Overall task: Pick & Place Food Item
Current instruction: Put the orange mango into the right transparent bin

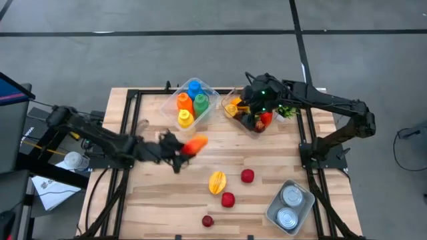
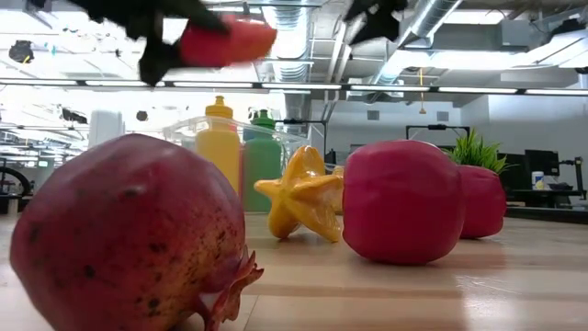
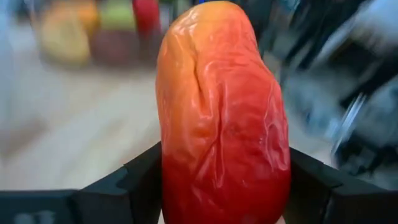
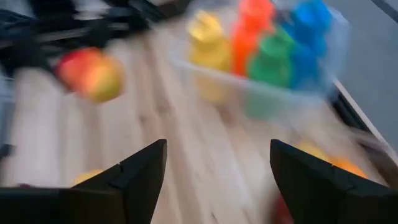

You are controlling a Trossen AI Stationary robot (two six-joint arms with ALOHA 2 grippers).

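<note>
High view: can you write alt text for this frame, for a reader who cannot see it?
Seen from above, the left gripper holds a red-orange fruit over the wooden table, while the right gripper hovers over a clear bin of mixed food. Nearby sit a bin of coloured bottles, a yellow starfruit, three red fruits and a bin of cans.

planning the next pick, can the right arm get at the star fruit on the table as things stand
Probably yes. The right gripper hangs open and empty over the bin of food, and the star fruit lies uncovered on bare wood, apart from the red fruits. The left gripper, holding the mango, is off to the side.
</note>
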